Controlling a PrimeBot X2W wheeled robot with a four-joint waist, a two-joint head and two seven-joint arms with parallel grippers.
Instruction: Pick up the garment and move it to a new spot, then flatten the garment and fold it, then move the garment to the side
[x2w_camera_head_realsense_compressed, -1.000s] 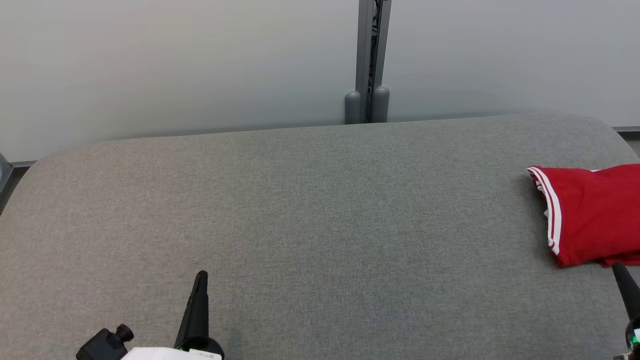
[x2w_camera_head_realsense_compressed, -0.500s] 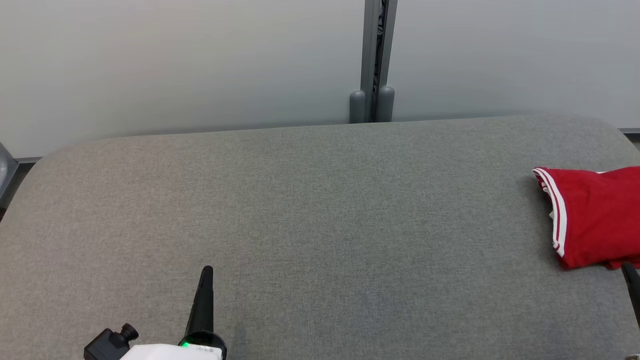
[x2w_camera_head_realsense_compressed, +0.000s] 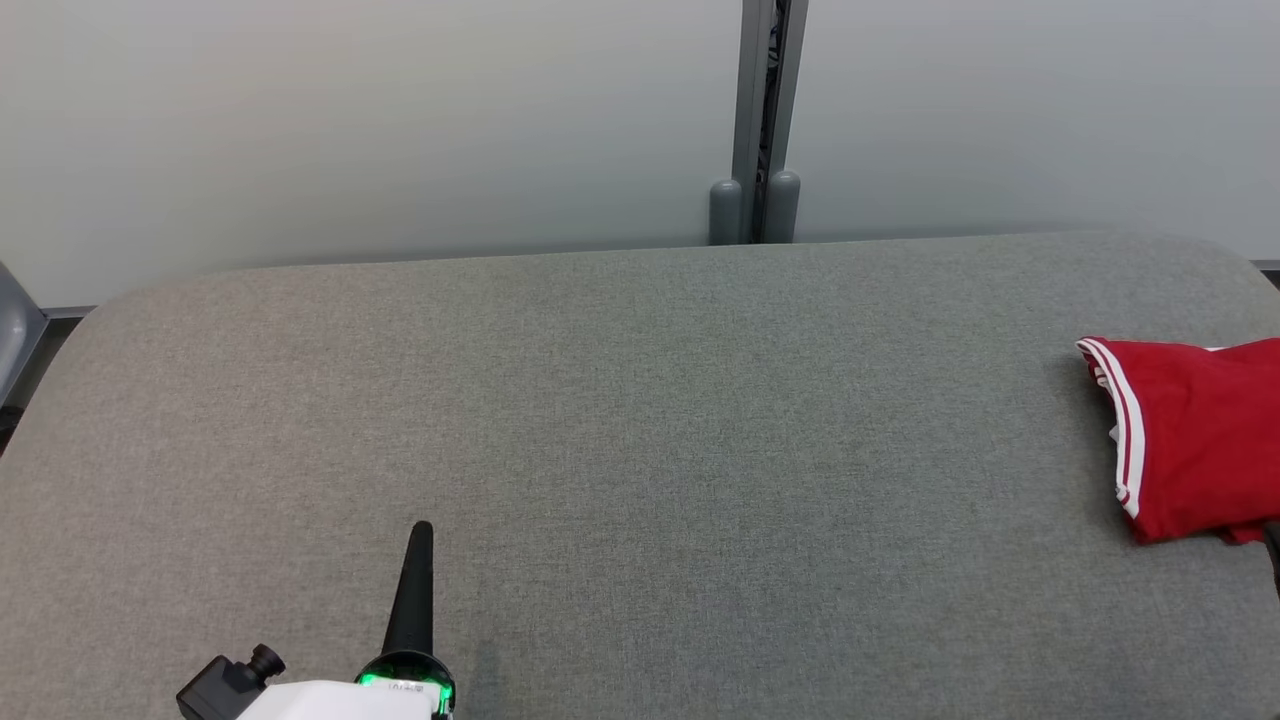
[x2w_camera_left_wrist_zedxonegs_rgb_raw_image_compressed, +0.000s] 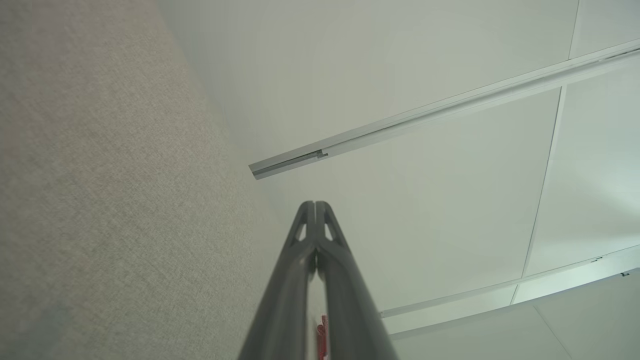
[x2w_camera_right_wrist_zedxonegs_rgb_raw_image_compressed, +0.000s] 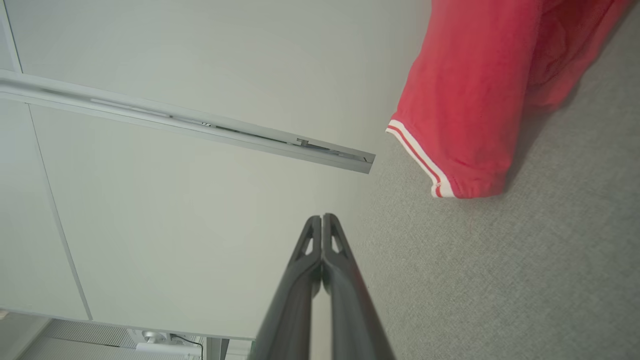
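The left gripper and right gripper each have fingers pressed together, holding nothing. The red garment lies near the right gripper at the right end of the grey cushion. Its white-striped hem faces left, and its length runs rightward off-frame.

Whole head view a shade rightward (the camera's own turn), left gripper a touch farther forward.

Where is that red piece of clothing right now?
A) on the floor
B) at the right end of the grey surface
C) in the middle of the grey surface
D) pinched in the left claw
B: the red garment lies at the far right of the grey surface, while the left gripper and right gripper are closed on nothing.
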